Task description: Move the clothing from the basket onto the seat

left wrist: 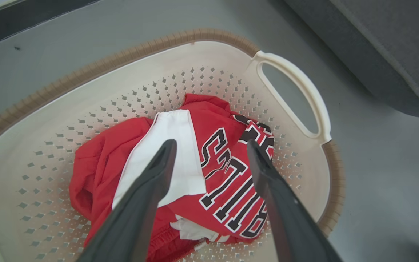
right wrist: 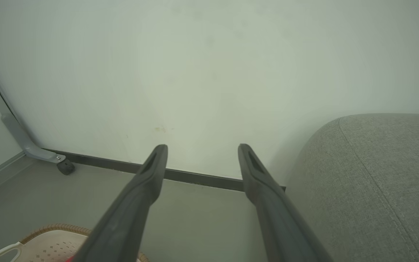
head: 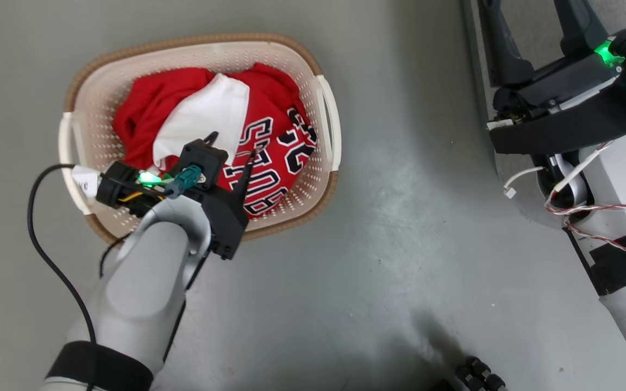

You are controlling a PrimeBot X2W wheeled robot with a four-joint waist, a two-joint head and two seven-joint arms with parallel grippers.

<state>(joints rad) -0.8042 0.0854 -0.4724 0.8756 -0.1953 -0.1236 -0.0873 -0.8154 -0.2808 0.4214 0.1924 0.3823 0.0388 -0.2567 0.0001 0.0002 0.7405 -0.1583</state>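
The red clothing [head: 272,98] lies bunched in the cream basket [head: 193,46] on the floor, the jersey's black letters [head: 269,163] facing up and a white band [head: 210,117] folded over the top. My left gripper [head: 232,147] hangs open well above the pile. In the left wrist view its fingers straddle the white band [left wrist: 180,153] and the jersey [left wrist: 227,185] without touching them, above the basket [left wrist: 86,105]. My right gripper [right wrist: 202,147] is open and empty, held up beside the light-grey seat [right wrist: 373,182] and pointing at the wall.
Grey floor surrounds the basket. The seat's dark edge [left wrist: 395,47] runs close to the basket's right handle [left wrist: 304,94]. A metal leg with a caster [right wrist: 64,166] stands by the wall's baseboard. A black cable [head: 36,222] loops off my left arm.
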